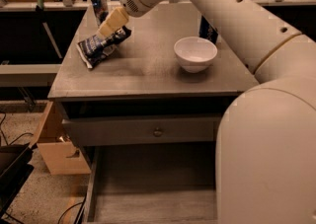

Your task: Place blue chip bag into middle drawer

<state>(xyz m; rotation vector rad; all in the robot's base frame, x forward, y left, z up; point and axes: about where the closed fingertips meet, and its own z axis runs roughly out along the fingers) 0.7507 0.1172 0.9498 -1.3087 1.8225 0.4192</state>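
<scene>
The blue chip bag [100, 46] lies crumpled on the back left of the grey tabletop [148, 72]. My gripper [111, 24] reaches in from the upper right and hovers over the bag's upper right end, not touching it. The middle drawer [148, 201] is pulled out below the table, and its pale plank floor shows with nothing on it. My own arm hides the drawer's right part.
A white bowl [195, 53] stands right of centre on the table. One blue soda can [99, 4] is at the back left, and another [208, 29] behind the bowl. A closed drawer front with a round knob [157, 131] sits above the open drawer. A cardboard box [55, 144] is on the floor to the left.
</scene>
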